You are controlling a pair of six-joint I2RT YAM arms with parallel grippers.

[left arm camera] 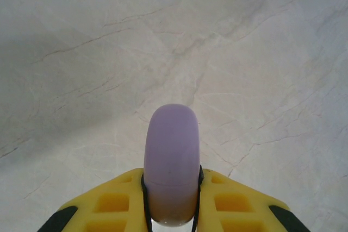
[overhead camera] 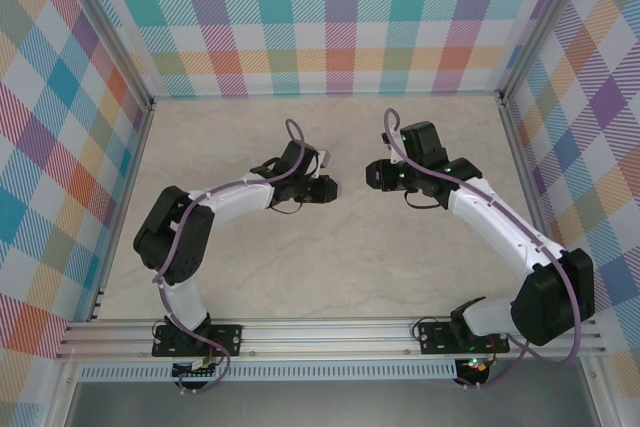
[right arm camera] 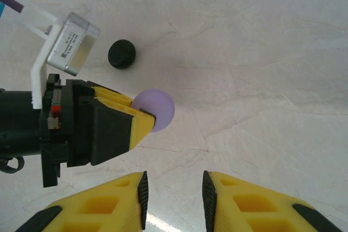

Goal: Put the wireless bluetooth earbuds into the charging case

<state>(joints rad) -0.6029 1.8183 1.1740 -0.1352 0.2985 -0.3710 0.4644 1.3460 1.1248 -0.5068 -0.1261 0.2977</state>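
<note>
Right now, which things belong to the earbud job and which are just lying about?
Job: lavender charging case, clamped in the left pincer; right pincer, open and empty.
Lying about: round black disc on the table.

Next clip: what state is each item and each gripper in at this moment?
charging case: lid shut, clamped edge-on between the left fingers.
left gripper: shut on the charging case.
right gripper: open, nothing between its fingers.
black disc: lying flat on the table, apart from both grippers.
</note>
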